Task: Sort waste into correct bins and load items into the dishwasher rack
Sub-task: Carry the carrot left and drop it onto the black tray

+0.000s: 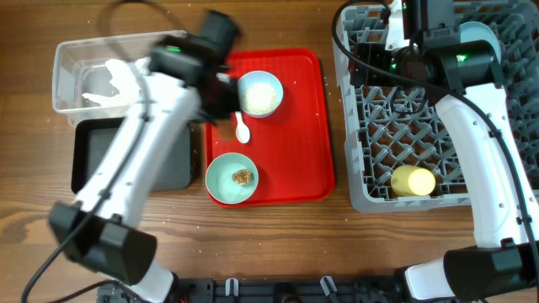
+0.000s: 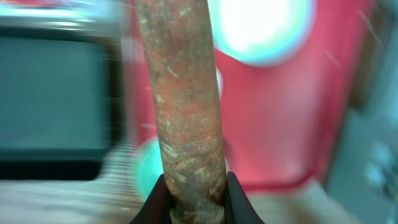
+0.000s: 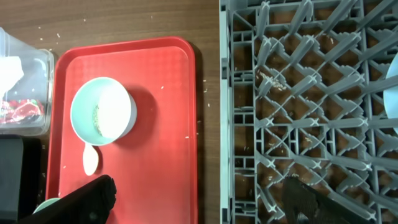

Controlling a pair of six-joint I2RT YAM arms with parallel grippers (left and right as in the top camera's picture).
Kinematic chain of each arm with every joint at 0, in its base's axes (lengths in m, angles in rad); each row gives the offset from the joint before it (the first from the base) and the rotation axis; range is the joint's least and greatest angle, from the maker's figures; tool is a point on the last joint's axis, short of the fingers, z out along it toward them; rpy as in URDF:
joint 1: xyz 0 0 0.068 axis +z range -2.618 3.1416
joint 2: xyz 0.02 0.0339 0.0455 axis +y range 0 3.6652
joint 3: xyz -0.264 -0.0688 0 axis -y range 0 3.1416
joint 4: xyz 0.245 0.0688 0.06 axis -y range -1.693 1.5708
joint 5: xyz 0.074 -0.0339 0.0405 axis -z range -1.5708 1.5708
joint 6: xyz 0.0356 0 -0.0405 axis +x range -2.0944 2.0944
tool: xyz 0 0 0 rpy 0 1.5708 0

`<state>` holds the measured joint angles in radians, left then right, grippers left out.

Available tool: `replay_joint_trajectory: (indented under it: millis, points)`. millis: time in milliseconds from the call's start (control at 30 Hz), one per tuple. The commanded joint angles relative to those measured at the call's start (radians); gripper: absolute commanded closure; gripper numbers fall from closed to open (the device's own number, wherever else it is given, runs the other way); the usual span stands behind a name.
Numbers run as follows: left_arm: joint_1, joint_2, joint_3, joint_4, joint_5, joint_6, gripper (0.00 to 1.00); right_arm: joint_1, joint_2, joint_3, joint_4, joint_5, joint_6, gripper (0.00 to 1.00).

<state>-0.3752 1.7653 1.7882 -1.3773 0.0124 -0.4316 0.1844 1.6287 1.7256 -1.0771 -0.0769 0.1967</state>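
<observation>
Nearest, at the near left corner of the red tray [image 1: 295,126]: pale teal bowl [image 1: 232,178] with small brown food scrap [image 1: 242,177] inside. Right of the tray, in the near part of the grey dishwasher rack [image 1: 370,151]: yellow cup [image 1: 413,180]. Just left of the tray: black tub [image 1: 93,160]. Mid-tray, toward its left edge: white plastic spoon [image 1: 242,128]. Just beyond it, second teal bowl [image 1: 259,93] holding rice grains [image 1: 261,99].

Above the tray's left edge, blurred: left gripper [image 2: 194,202], pinched tight on the base of the orange-brown carrot-like stick [image 2: 183,106].

Far left of the tray: clear tub [image 1: 72,63] with crumpled white napkin [image 1: 109,84] and red printed snack wrapper [image 3: 18,111]; print too small to read.

Right of the tray, over the rack's far end: right gripper [image 3: 199,202], fingers spread wide, nothing between. At the rack's far right: pale blue plate [image 1: 476,35].
</observation>
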Motion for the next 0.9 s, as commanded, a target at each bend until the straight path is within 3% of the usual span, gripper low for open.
replay_joint_trajectory:
  millis: [0,67,233,533,733,800,867]
  points:
    - [0.250,-0.057,0.008,-0.024,-0.145,-0.142,0.96,0.001,0.004,0.002,0.015,0.017,-0.013,0.12]
    - [0.425,-0.056,-0.010,-0.035,-0.145,-0.195,0.96,0.001,0.004,0.002,0.013,0.017,-0.012,0.12]
    - [0.663,-0.056,-0.085,-0.065,-0.140,-0.296,0.96,0.001,0.004,0.002,0.018,0.017,-0.011,0.12]
    - [0.671,-0.056,-0.266,0.074,-0.080,-0.393,0.96,0.001,0.004,0.002,0.024,0.017,-0.010,0.12]
    - [0.635,-0.055,-0.375,0.175,-0.093,-0.712,0.96,0.001,0.004,0.002,0.026,0.017,-0.010,0.12]
    - [0.635,-0.055,-0.465,0.216,-0.101,-0.856,0.96,0.001,0.004,0.002,0.026,0.017,-0.009,0.12]
    - [0.634,-0.055,-0.592,0.343,-0.099,-0.918,0.96,0.001,0.004,0.002,0.026,0.017,-0.009,0.12]
